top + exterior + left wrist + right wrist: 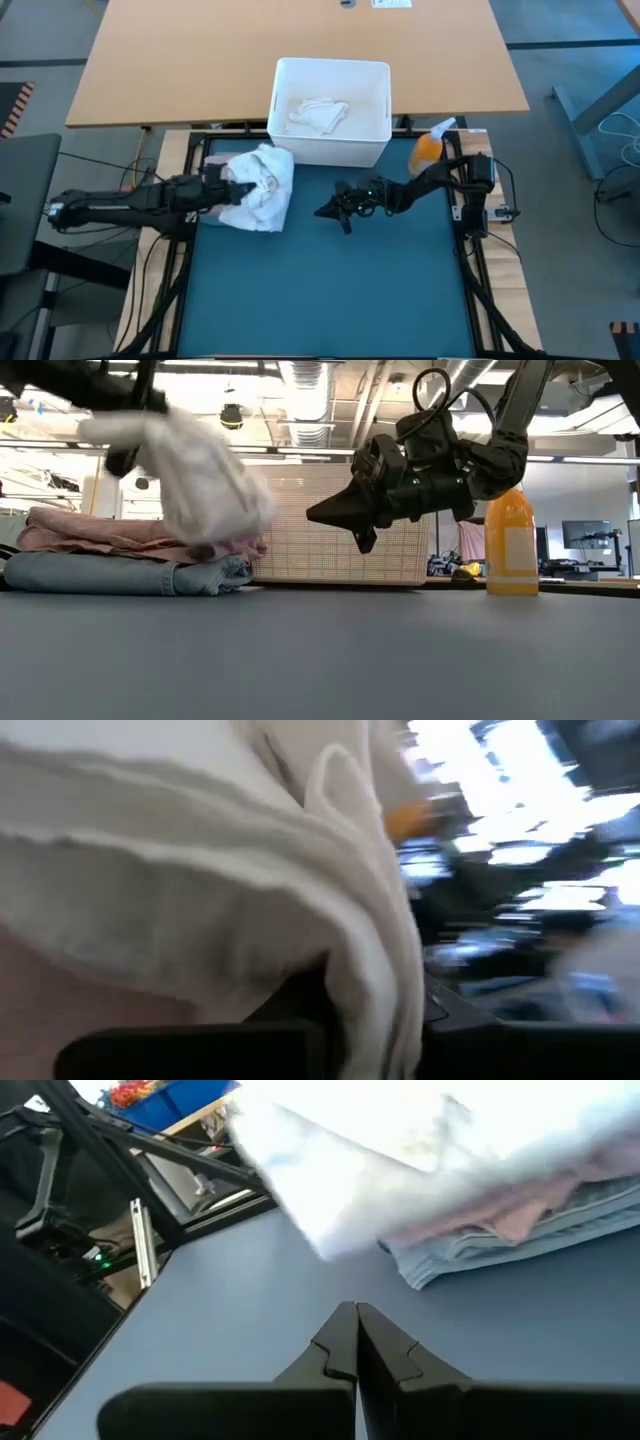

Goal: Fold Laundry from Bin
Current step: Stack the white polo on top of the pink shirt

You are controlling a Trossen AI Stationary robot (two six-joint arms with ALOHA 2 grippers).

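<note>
My left pincer (232, 190) is clamped on a white cloth (262, 187), which bunches up around it and hangs over the left end of the teal mat (330, 280). From the low view the cloth droops in a blurred heap, lifted off the worktop, with its lower edge down by the stack under it. That stack sits just beneath and a little beyond my left pincer: folded light blue jeans (125, 573) at the bottom, flat on the mat, and a folded dusty pink shirt (110, 532) lying on top of them (I see only their edges; the cloth covers the rest from above).

Ahead of my left pincer and off to its right stands the white bin (330, 110), at the far edge of the mat, with one more crumpled white piece (318, 114) lying in its bottom.

My right pincer (325, 211) hovers over the middle of the mat, its fingers pressed together with nothing between them, tips pointing toward the cloth and the stack. It is clear of the mat and near the cloth without touching it. Behind my right arm, just beside the bin's right corner, stands an orange spray bottle (428, 150).
</note>
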